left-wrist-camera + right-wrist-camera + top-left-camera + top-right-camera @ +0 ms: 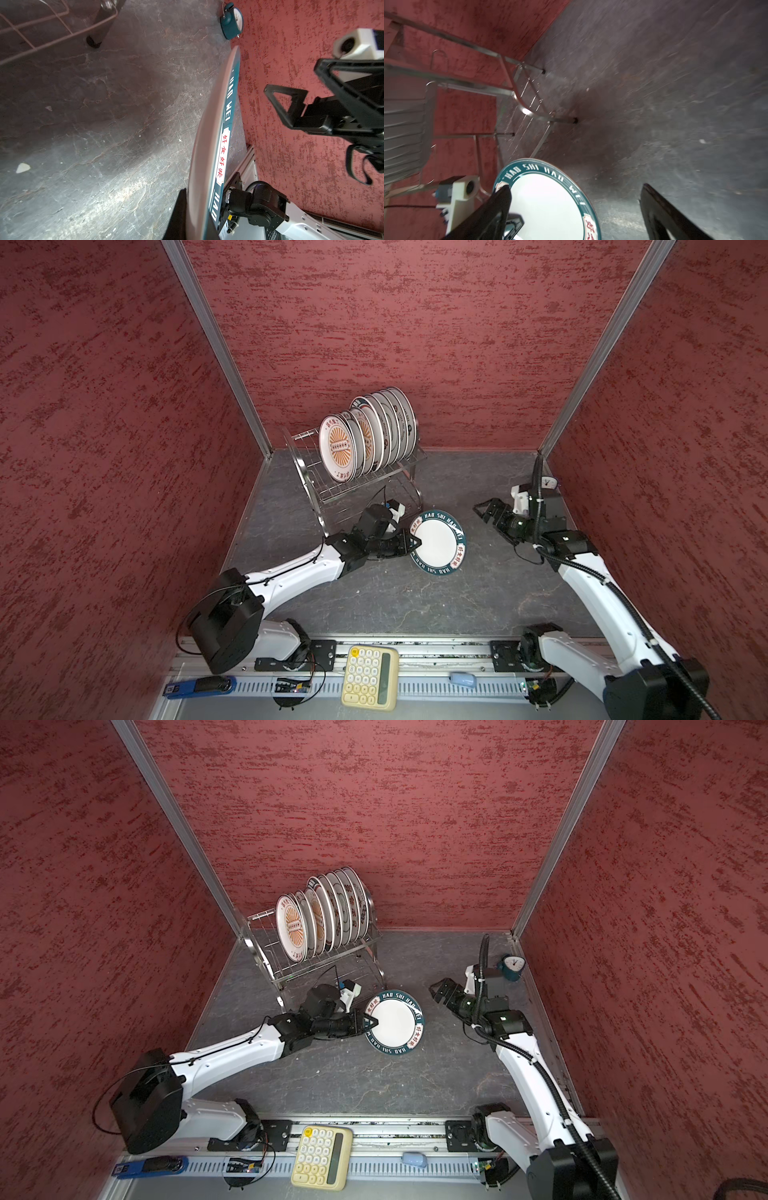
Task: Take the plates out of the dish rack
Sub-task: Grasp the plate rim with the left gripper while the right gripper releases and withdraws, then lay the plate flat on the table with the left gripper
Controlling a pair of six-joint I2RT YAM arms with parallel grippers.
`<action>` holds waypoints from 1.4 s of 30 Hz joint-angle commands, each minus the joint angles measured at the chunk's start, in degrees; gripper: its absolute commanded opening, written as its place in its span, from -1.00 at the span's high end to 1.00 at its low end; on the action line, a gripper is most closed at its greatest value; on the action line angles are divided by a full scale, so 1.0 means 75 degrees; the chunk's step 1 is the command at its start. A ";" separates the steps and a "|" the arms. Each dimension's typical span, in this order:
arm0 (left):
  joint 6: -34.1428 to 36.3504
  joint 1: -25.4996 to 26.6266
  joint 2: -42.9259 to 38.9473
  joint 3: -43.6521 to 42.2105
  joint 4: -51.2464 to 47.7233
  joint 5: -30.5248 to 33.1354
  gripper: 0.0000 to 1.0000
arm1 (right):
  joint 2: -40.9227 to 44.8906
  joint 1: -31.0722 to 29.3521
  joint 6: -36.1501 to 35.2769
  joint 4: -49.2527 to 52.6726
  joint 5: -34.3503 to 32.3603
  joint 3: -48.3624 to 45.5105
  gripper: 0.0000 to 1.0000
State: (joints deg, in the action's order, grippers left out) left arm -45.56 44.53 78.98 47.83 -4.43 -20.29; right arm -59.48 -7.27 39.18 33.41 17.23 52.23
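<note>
Plate (442, 541) rim pinched by left end effector (414, 542), right end effector (484, 507) apart

Back left on the dark stone worktop (415, 605): shiny steel wire dish rack (353, 486), row of round white plates (365, 435) on edge in its top shelf. In front, to the right: round white teal-rimmed plate (442, 545), left edge in the left tool (414, 542). Right of that, apart: right tool (484, 510). Back right corner: small teal round clock (512, 968).

Dark marbled tabletop (374, 605); dish rack (357, 484) stands at back; teal clock (511, 968) right corner.
</note>
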 commanded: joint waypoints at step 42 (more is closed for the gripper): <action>-0.0526 0.1521 0.4540 0.3403 -0.0139 -0.0113 0.93 | -0.1084 0.0115 -0.0806 0.0200 -0.3193 0.1361 -0.98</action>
State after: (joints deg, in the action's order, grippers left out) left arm -49.21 55.68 112.71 71.90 -5.78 -19.73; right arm -69.08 -6.63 33.78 36.82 -4.78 62.52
